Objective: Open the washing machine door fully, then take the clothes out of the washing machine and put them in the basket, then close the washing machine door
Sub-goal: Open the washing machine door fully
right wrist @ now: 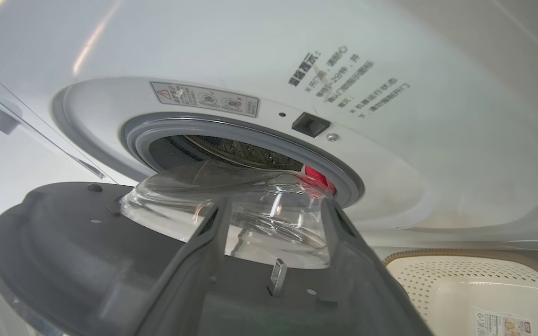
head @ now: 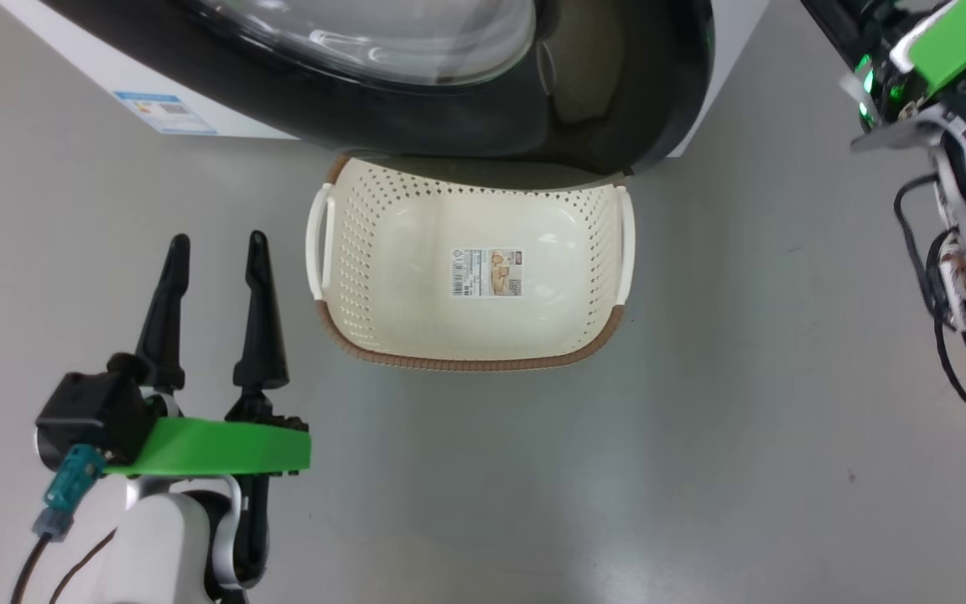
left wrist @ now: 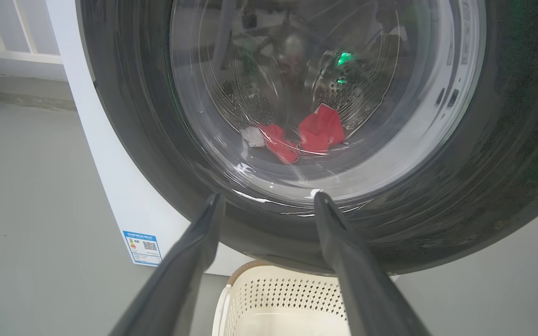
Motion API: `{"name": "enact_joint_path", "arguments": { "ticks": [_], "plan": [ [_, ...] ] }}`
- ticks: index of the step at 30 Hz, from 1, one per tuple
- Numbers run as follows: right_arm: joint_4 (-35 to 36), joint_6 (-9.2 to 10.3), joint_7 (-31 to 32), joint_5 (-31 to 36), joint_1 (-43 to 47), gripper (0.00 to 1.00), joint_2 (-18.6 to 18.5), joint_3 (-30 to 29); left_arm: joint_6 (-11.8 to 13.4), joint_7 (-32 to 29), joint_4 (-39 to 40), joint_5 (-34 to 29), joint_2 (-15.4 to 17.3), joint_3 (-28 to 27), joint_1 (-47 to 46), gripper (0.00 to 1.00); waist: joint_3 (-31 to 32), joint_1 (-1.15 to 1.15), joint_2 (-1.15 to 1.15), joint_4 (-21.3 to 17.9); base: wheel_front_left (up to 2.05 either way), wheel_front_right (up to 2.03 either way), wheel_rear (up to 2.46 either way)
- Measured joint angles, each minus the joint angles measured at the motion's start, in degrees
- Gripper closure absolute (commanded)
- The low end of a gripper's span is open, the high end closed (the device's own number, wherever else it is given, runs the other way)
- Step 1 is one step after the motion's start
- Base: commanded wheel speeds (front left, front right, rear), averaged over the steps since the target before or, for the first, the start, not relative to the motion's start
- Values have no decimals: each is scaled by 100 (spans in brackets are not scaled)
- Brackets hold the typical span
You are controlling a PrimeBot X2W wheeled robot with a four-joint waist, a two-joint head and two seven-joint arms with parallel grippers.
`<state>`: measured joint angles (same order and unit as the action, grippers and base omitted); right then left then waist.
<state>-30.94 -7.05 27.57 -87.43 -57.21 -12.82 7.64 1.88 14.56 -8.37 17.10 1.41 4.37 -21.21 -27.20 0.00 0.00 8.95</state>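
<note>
Door [head: 416,117] ajar, overhanging basket [head: 466,363]

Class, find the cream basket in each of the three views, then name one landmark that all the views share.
Head view: basket at centre, on the floor under the washing machine door.
Left wrist view: basket at the bottom edge, centre, below the door.
Right wrist view: basket in the bottom right corner.
Shared landmark: the door with its glass bowl.

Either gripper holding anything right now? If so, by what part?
Nothing held. Left gripper open beside the basket; right gripper spread wide at the washing machine door, clamping nothing.
</note>
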Motion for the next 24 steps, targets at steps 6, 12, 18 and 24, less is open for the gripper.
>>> {"name": "enact_joint_path", "arguments": {
  "ticks": [6,12,18,24],
  "plan": [
    [29,0,-1068,836,492,0,-220,235,-91,0,-15,-63,2,-119,-9,0,25,0,0,-188,0,0,0],
    [147,0,-2463,1896,851,0,-501,982,-151,0,-80,-138,2,-188,-15,0,60,0,0,-376,0,0,0],
    [-124,-1,-3913,2950,1039,0,-809,1688,-200,0,-130,-168,1,-269,-17,0,142,0,0,-501,0,0,0],
    [31,-1,-4214,4387,1341,0,-758,1070,-249,0,-132,-196,3,-405,-10,0,287,0,0,-570,0,0,0]
  ]
}}
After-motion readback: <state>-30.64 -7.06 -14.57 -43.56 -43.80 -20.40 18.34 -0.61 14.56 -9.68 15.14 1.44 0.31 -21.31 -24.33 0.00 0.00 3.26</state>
